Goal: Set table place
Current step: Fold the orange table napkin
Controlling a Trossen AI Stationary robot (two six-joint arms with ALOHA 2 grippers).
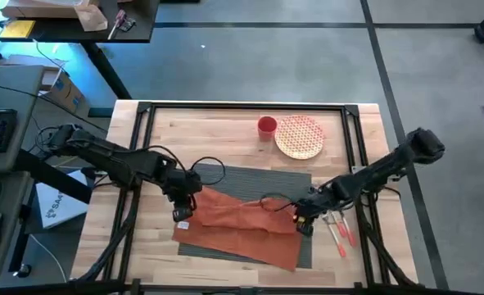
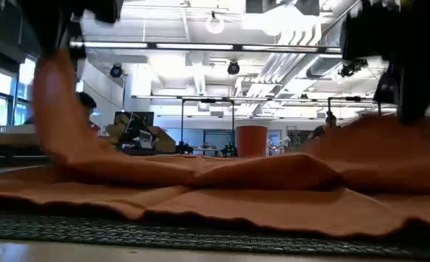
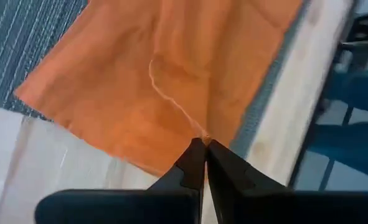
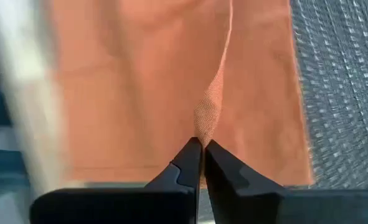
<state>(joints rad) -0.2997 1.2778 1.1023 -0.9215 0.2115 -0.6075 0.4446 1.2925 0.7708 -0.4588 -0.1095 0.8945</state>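
High view first: the table (image 1: 225,123), pale butcher-block inside a black rail frame, carries the dark grey ribbed place (image 1: 250,176) at its centre, mostly buried under a rumpled orange-red napkin (image 1: 242,225). At the napkin's 9 o'clock edge the left gripper (image 1: 183,205) has its fingers pinched onto the cloth; at 3 o'clock the right gripper (image 1: 304,220) pinches it likewise. Up at 12 o'clock sit a red cup (image 1: 267,125) and a patterned plate (image 1: 299,136).
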